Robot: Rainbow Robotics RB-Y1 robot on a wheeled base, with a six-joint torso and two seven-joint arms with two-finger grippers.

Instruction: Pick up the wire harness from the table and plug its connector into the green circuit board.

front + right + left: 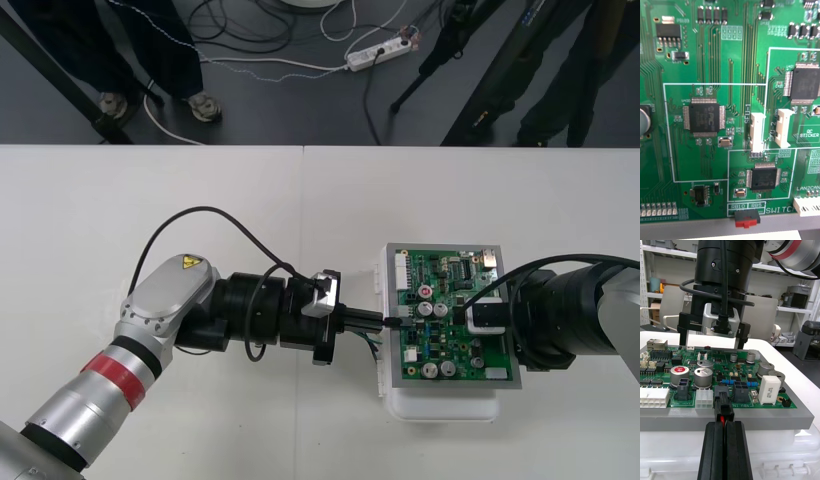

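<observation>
- Step in hand: insertion. We judged the pick-up complete, since the wire harness [722,416] was off the desk [200,200] and carried at the left edge of the green circuit board [440,275], which sat on its white base [440,405].
- Left end effector [724,425]: clenched on the harness, with a red wire [721,421] showing between its closed black fingers [735,450]. It reached in level from the board's left side.
- Black plug [723,407]: projected just ahead of the fingertips, touching or entering a black header [720,392] on the board's edge. We could not tell whether it was fully seated.
- Right end effector [480,318]: stood at the board's right edge, close above the components. It was released.
- Next move, as we judged it: a short, straight push along the plug's axis, held level with the header. After that, the grip should open only once the plug sat home.
- Risk, as we judged it: a tilted push might jam the plug or slide the board on the desk.
</observation>
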